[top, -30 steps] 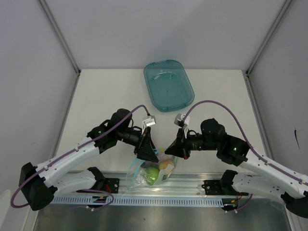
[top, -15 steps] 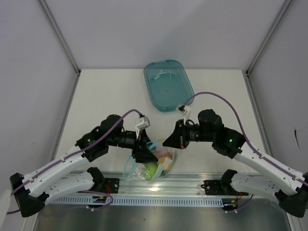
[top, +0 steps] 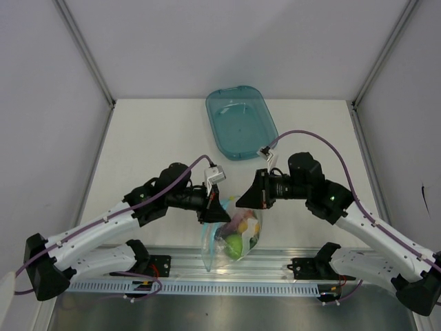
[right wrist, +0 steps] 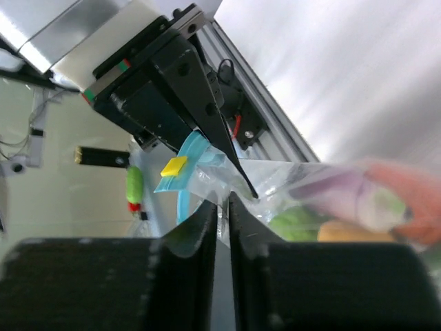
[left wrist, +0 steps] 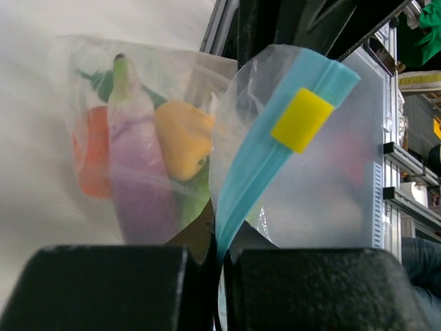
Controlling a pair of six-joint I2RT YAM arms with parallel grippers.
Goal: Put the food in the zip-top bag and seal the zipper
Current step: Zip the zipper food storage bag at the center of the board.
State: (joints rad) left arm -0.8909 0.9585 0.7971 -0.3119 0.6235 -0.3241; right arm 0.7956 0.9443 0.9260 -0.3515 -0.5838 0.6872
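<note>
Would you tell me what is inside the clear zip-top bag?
Through the zip-top bag show a purple eggplant, an orange-red piece, a yellow piece and a light green fruit. Anything behind them is hidden.

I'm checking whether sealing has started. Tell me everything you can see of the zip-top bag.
The zip-top bag is clear, crinkly plastic with a light blue zipper along its mouth and a yellow slider on it. It is held up by the mouth: left hand and right hand are both shut on that edge. Inside lie a purple eggplant, an orange-red piece, a yellow piece and a light green fruit. Whether it is sealed cannot be told.
</note>
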